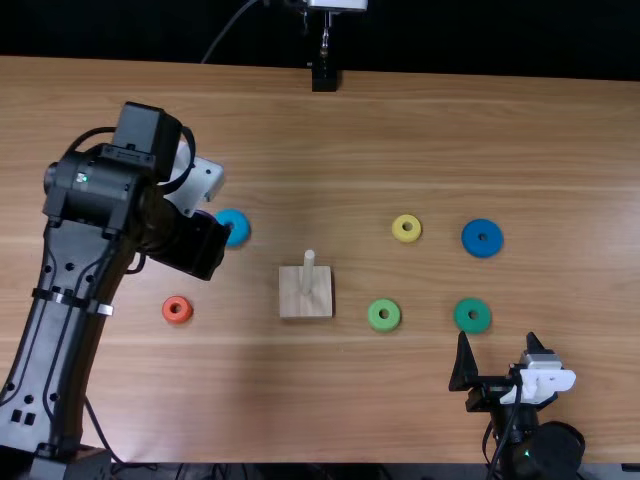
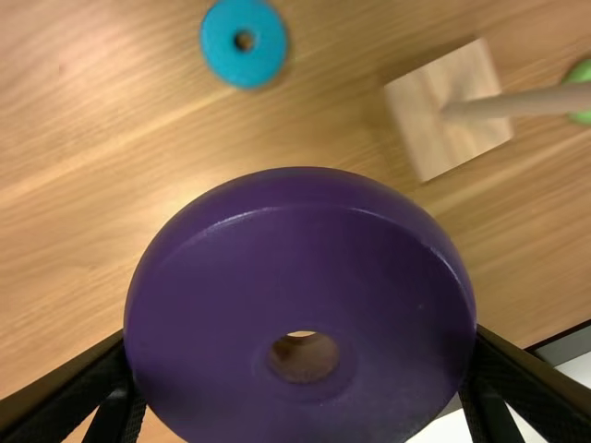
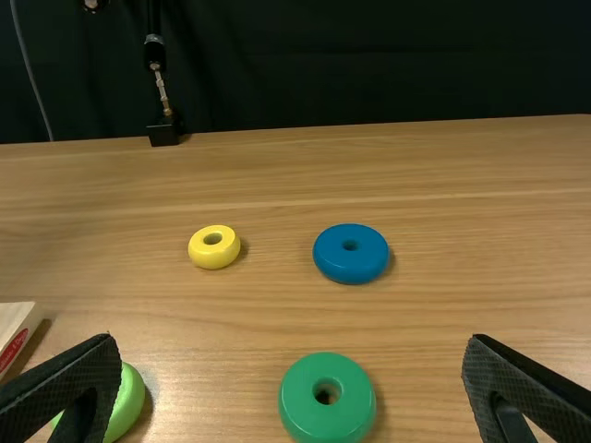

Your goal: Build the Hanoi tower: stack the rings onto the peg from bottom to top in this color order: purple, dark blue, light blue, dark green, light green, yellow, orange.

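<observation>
Nearest the surface's [image 1: 300,420] near edge, toward its right-hand corner, I have my right gripper [image 1: 497,342], its fingers wide apart. Just beyond its fingertips, on the surface, sits the dark green plastic ring [image 1: 472,315]. The light green plastic ring [image 1: 384,314] lies to the left of that one, at much the same depth from the near edge. Well over toward the left edge, I see the small orange plastic ring [image 1: 176,309] lying flat.

Between the orange and light green rings stands the square, pale wooden block [image 1: 305,305], with its wooden peg [image 1: 308,270] upright.

Over the left part of the surface, I've got my left gripper [image 1: 195,245] in the air, its fingers clamped on the sides of the large purple plastic ring [image 2: 300,240]. The hole in that ring shows in my left wrist view.

Farther toward the far edge, the light blue plastic ring [image 1: 238,224] rests near the left gripper, partly covered by it from above. The yellow plastic ring [image 1: 407,228] sits right of the peg, and the dark blue plastic ring [image 1: 482,238] lies farther toward the right edge.

At the far edge I can see a small black stand [image 1: 324,78], with dark cloth [image 3: 369,65] behind it.
</observation>
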You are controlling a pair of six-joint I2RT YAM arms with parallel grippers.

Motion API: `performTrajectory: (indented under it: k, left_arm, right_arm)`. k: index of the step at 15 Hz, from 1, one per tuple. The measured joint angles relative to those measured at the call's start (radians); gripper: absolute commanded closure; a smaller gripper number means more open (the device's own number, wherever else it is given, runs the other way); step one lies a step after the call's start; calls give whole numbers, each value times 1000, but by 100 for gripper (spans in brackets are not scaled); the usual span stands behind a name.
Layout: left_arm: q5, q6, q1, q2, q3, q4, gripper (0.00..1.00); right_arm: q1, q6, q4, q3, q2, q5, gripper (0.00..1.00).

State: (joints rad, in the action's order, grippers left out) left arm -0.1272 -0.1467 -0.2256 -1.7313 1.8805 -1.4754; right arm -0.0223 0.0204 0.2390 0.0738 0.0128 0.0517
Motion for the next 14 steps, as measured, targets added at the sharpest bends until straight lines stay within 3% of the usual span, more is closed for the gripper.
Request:
performTrajectory:
  k: [4,10,14]
  left_arm:
    - [-13,63,-137,0,5,0,100]
    - [-14,141,-252,-53,77,14,100]
    - [-15,161,-312,-140,99,16,100]
  right_arm:
    - [0,0,0,0,0,0,0]
    - [0,0,0,0,0,0,0]
    - [0,-1,0,0,0,0,0]
